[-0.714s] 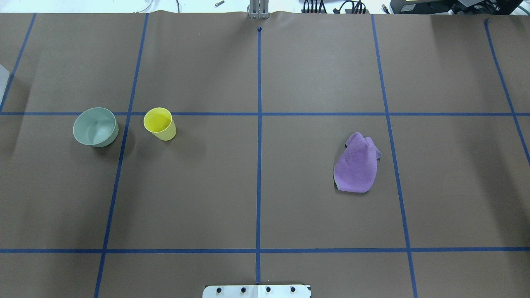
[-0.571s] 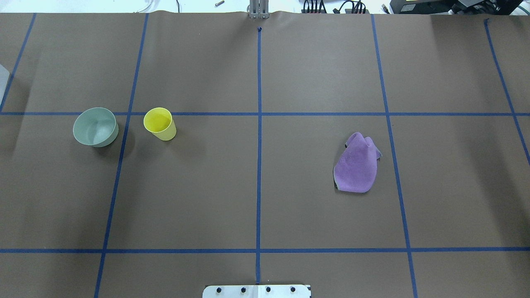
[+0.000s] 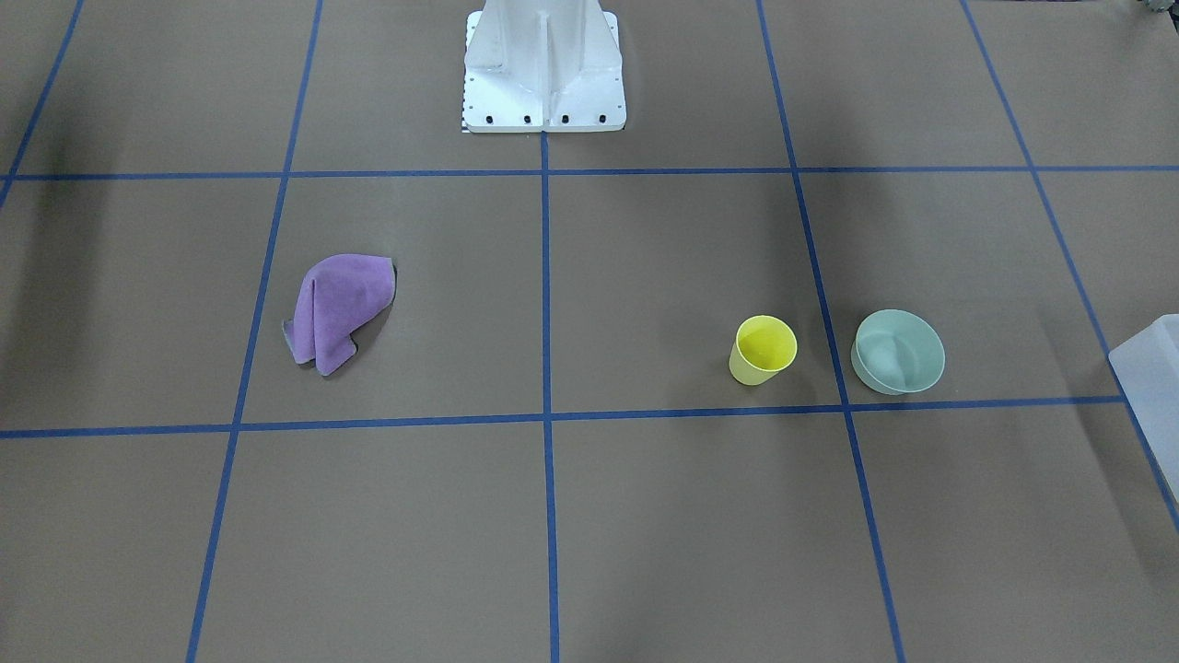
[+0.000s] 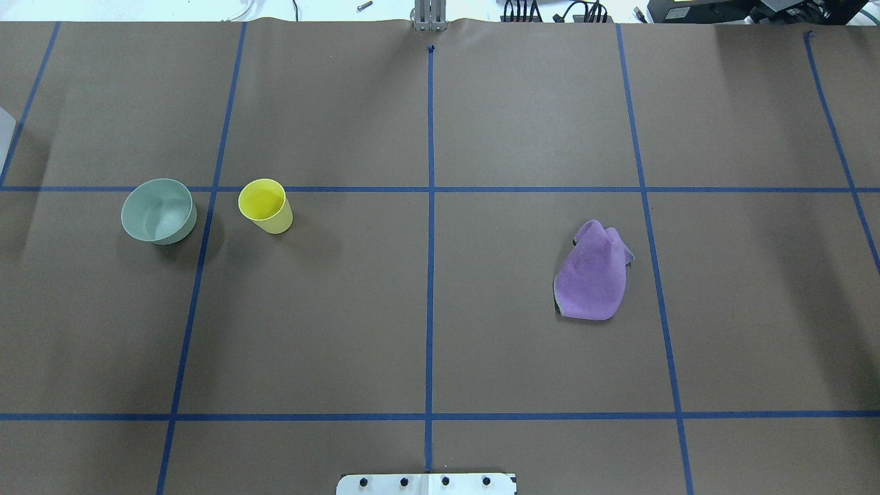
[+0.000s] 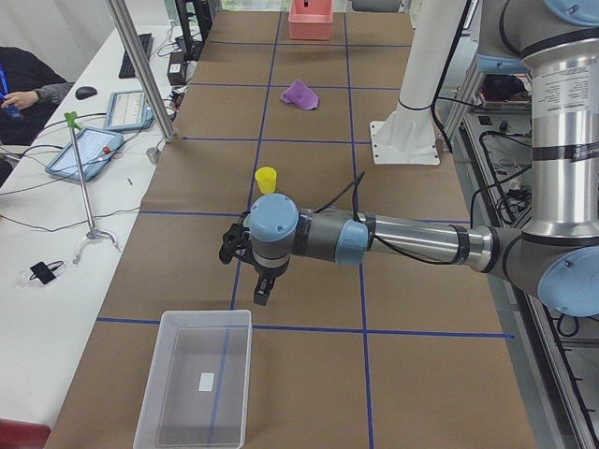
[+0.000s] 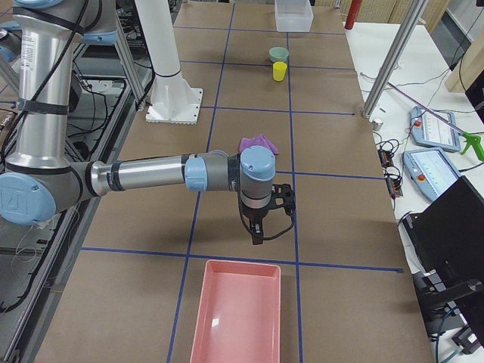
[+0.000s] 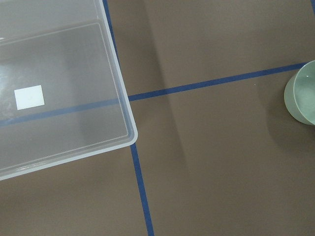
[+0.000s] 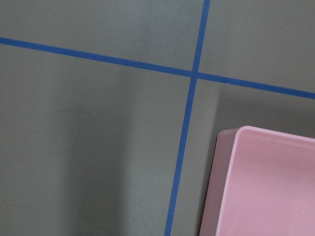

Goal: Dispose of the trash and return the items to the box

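Yellow cup (image 4: pixel 265 205) stands beside bowl (image 4: pixel 158 210), purple cloth (image 4: pixel 592 271) apart; left gripper (image 5: pixel 264 294), right gripper (image 6: pixel 257 233) spread: cannot tell.

The box (image 3: pixel 1156 378) is cut by the front-facing view's right edge, the bowl (image 7: pixel 302 93) by the left wrist view's right edge, the pink tray (image 8: pixel 266 187) by the right wrist view's corner. The left gripper (image 5: pixel 262 294) and right gripper (image 6: pixel 257 233) show only in side views, too small to tell how their jaws stand.
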Controlling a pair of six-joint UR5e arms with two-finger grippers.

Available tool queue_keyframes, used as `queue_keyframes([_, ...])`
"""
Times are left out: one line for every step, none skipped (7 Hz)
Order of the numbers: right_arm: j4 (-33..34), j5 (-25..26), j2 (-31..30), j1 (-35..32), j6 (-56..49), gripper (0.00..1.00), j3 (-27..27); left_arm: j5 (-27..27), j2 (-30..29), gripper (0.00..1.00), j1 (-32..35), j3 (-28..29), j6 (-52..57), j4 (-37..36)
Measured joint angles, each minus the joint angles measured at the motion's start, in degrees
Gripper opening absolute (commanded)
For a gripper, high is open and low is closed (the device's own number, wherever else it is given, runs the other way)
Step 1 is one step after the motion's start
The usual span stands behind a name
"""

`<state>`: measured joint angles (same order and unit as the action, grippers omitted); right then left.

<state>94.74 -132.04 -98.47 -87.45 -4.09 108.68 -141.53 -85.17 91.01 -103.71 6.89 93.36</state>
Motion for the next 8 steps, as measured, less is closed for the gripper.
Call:
queue_keyframes([0.0, -0.07, 1.12, 0.61, 0.21, 1.0, 1.2, -1.06, -2.77, 0.98, -0.27, 0.36, -1.42, 0.04])
queue_keyframes([-0.02, -0.09, 2.3, 2.0, 0.2, 1.0, 1.77, -3.54, -4.14, 0.98, -0.56, 1.11, -3.8, 0.94])
queue_keyframes([-0.04, -0.14, 2.96, 3.16, -0.15, 1.0, 2.15, -5.75, -4.05, 0.99, -0.68, 1.79, -5.14, 4.12])
queue_keyframes([-0.04, -0.2, 3.4, 4.05, -0.43, 1.0, 2.46, -6.7, -3.18, 0.99, -0.74, 2.75, -5.94, 10.08])
queue_keyframes([-0.05, -0.19, 4.39, 5.44, 0.35, 1.0, 2.76, -6.85, -2.87, 0.99, -1.19, 3.66, -7.41, 15.01])
queue_keyframes([-0.04, -0.08, 6.2, 7.68, 3.75, 1.0, 3.04, -6.73, -3.13, 0.99, -2.86, 4.2, -10.4, 17.3])
queue_keyframes([-0.06, 0.1, 8.25, 10.29, 9.12, 1.0, 3.25, -6.27, -3.58, 0.99, -5.67, 4.47, -14.4, 18.15])
queue_keyframes([-0.08, 0.5, 9.99, 12.74, 13.93, 1.0, 3.37, -3.7, -3.97, 0.99, -8.96, 4.55, -18.61, 18.48])
